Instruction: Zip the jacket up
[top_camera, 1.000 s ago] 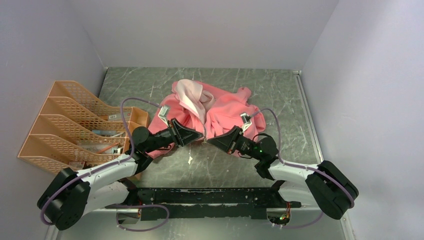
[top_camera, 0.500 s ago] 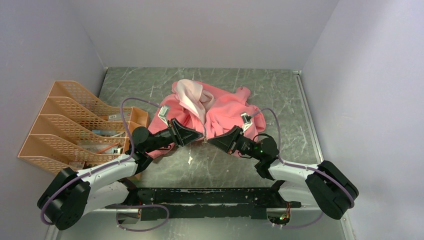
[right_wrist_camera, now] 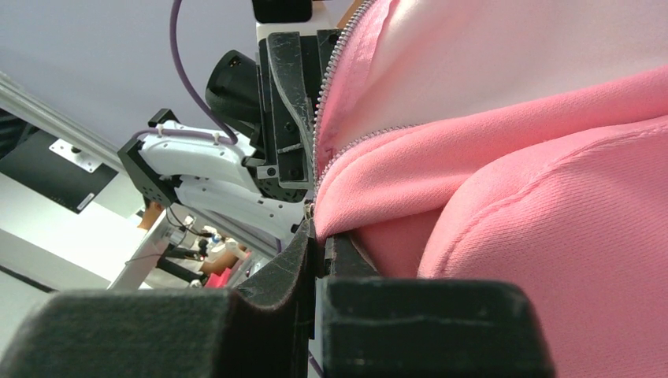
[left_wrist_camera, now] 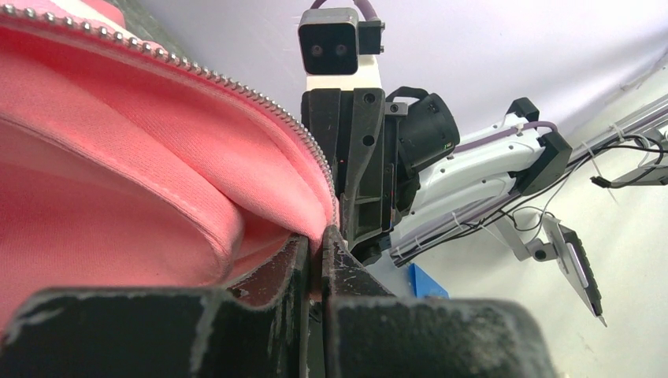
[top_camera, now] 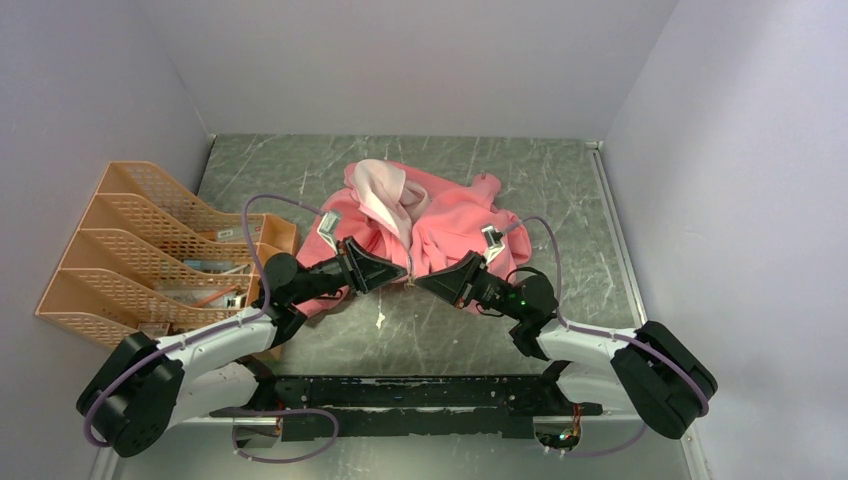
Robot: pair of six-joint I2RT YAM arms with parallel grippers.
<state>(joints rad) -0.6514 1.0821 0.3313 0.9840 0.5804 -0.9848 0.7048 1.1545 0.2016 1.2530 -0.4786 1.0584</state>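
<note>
Jacket point(top_camera: 447, 216) hem gripped by left pincer point(top_camera: 402, 272), right pincer point(top_camera: 418, 282)

The left arm's rear link point(top_camera: 135, 392) sits practically in the same place in the top view as one second ago, and so does its purple cable point(top_camera: 95, 420) loop. The left gripper point(top_camera: 403, 277) stays still at the jacket point(top_camera: 450, 215) hem.

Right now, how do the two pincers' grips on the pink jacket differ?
Left pincer enters from the left, pinching the salmon-pink fleece jacket's left zipper edge; right pincer enters from the right, on the right edge. The left-held half shows pale lining folded out; the right-held half, only salmon fleece. Both shut at the hem, tips nearly meeting.
</note>
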